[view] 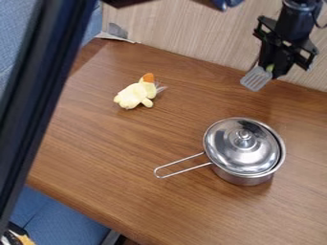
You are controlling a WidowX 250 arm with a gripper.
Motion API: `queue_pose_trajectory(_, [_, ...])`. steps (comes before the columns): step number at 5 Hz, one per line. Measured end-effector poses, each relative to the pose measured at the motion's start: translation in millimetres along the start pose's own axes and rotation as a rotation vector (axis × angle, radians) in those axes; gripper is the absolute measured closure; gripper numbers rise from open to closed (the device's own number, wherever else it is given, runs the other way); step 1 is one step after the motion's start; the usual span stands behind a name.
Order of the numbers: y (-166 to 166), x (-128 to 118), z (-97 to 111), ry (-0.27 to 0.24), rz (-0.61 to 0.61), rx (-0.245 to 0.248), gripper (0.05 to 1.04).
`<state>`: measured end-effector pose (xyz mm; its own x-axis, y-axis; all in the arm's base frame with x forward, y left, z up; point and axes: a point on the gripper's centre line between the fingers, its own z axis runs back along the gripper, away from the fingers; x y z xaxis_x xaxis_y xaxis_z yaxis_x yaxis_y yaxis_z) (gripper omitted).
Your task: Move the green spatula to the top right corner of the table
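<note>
Black post [41, 67] slants along the left foreground, while the end effector [271, 69] pinches the green spatula [256, 79] by the bench's [96, 139] top right, the carry seemingly nearly done, lowering and release next.

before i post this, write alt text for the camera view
A black gripper holds a spatula, slotted grey head down, at the upper right of a wooden table. Lower in view sits a lidded metal pot, handle toward lower left; a yellow plush toy lies upper left.
</note>
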<state>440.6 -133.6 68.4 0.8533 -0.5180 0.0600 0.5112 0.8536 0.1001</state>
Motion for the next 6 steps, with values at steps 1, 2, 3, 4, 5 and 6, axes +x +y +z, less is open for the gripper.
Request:
queue_pose_trajectory(1, [-10.0, 1.3, -9.3, 0.016, -0.046, -0.005, 0.785])
queue_pose_trajectory(2, [-13.1, 1.1, -14.0, 0.021, -0.069, -0.001, 0.784])
queue_pose_trajectory(3, [-17.6, -3.9, -37.4, 0.07, -0.096, -0.027, 0.784])
queue_pose_trajectory(4, [-18.4, -2.9, -37.4, 0.066, -0.104, -0.028, 0.785])
queue_pose_trajectory(5, [-19.7, -2.8, -38.5, 0.063, -0.105, -0.035, 0.721])
queue_pose_trajectory(6, [-21.2, -4.8, -41.6, 0.053, -0.105, -0.038, 0.424])
